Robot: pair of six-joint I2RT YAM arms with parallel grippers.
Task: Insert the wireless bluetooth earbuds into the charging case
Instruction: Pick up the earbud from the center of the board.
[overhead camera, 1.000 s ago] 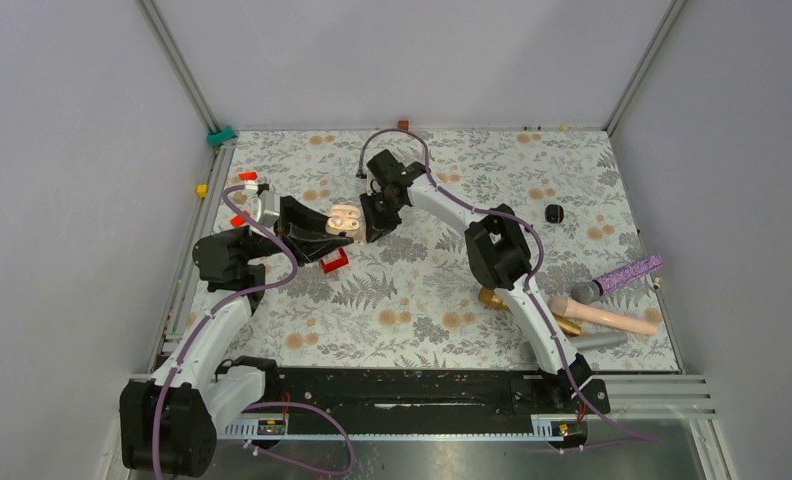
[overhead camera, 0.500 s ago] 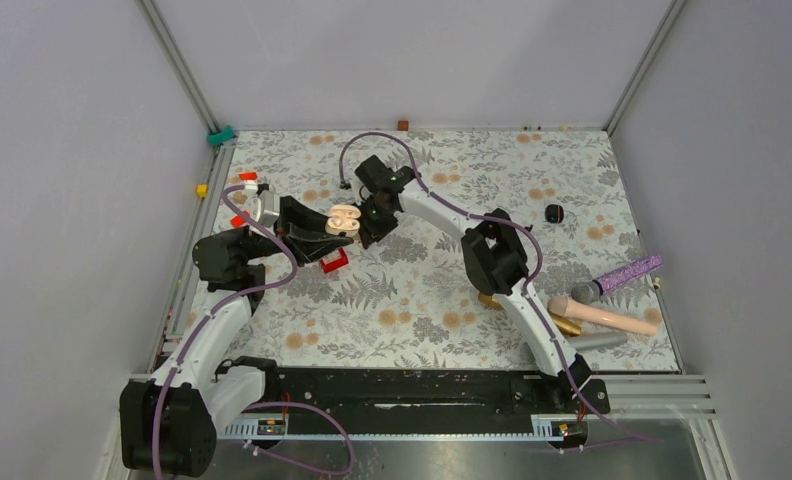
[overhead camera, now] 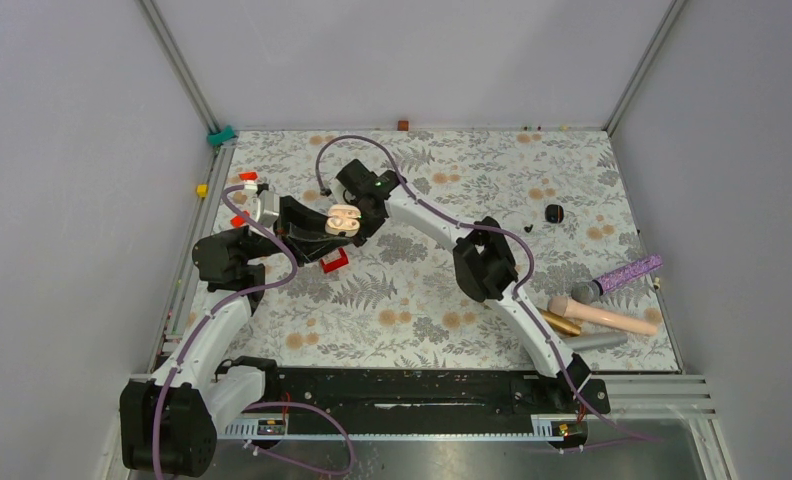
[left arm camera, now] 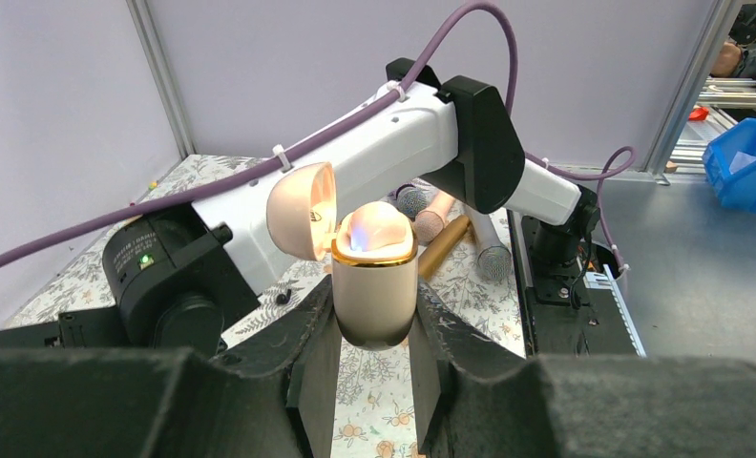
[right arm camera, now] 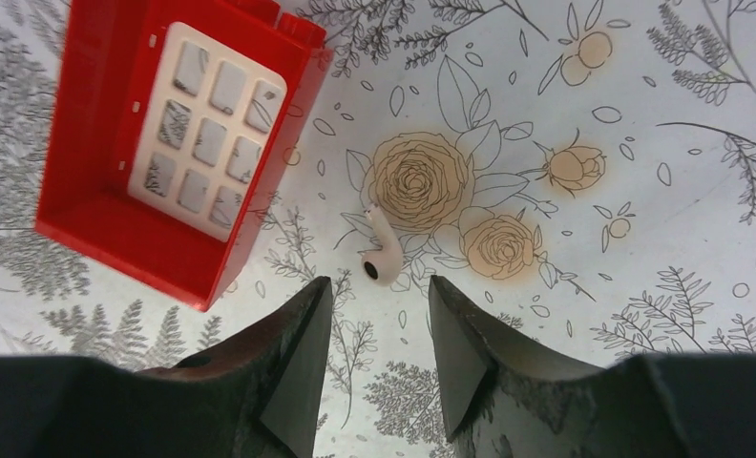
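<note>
Now my left gripper (left arm camera: 372,322) clamps the glossy, egg-shaped cream charging case (left arm camera: 374,286), lid (left arm camera: 303,210) flipped open; my right gripper (right arm camera: 376,298) hangs parted over a white stemmed earbud (right arm camera: 382,250) on the floral cloth (right arm camera: 641,191).

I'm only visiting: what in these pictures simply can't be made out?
- Inside of the charging case: the left wrist view sees it side-on, rim and glare hide the wells; too small from above.
- White earbud: not findable in the top view, under the right arm or too small.
- Small black thing on the table: top view, too small to identify.
- Red box: cut off by the right wrist view's top edge.
</note>
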